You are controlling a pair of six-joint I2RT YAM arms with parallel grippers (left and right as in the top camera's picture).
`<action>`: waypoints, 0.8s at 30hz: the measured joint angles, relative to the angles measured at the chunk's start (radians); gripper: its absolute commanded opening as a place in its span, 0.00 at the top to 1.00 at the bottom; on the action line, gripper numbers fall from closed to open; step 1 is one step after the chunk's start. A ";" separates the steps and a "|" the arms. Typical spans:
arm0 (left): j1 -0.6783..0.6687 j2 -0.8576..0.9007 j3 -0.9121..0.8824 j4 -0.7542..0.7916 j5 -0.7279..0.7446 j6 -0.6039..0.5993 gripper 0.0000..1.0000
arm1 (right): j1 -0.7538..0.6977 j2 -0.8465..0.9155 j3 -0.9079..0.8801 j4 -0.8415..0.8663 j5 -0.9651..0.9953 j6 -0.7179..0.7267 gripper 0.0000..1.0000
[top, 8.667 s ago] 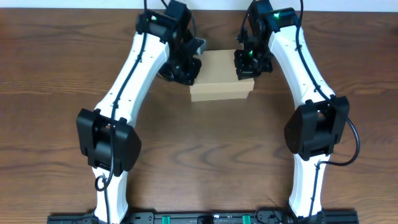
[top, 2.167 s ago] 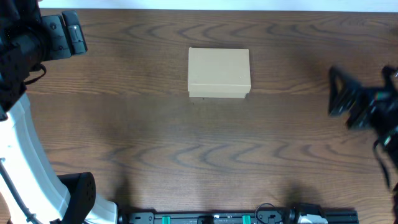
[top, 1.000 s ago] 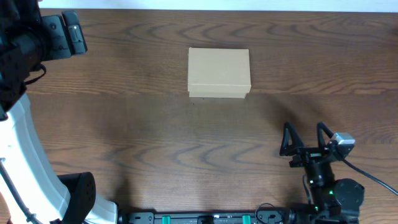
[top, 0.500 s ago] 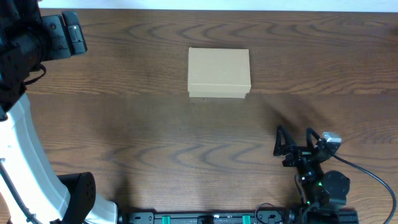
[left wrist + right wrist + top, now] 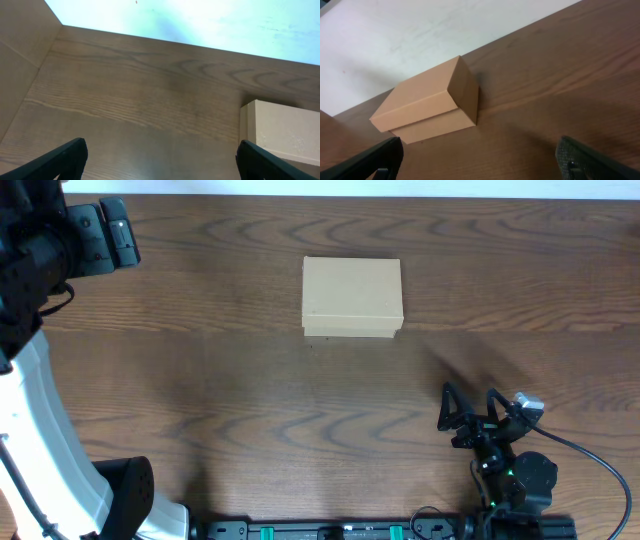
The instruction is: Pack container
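The container is a tan cardboard box with its lid flap down, standing alone at the far middle of the table. It appears again at the right edge of the left wrist view as the container, and up left in the right wrist view as the container. My right gripper sits low near the front edge, right of centre, well short of the box. It is open with nothing between its fingers. My left gripper is open and empty too, far to the box's left.
The left arm runs up the left edge of the overhead view. Dark wood table stretches all round the box. A pale wall lies beyond the far edge. The arms' base rail lines the front.
Both grippers, earlier at the box's sides, have pulled away. Over the last second the right gripper slid slightly left near the front edge. The left arm and the box stayed still.
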 measured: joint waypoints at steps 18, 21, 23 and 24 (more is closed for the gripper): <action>0.000 -0.005 -0.002 0.000 0.000 0.000 0.04 | 0.000 0.000 0.000 0.000 0.000 0.003 0.01; 0.000 -0.034 -0.030 0.000 0.000 0.000 0.04 | 0.000 0.000 0.000 0.000 0.000 0.003 0.01; 0.000 -0.081 -0.075 0.003 0.000 0.000 0.04 | 0.000 0.000 0.000 0.000 0.000 0.003 0.01; 0.000 -0.113 -0.104 0.002 0.000 0.000 0.04 | 0.000 0.000 0.000 0.000 0.000 0.003 0.01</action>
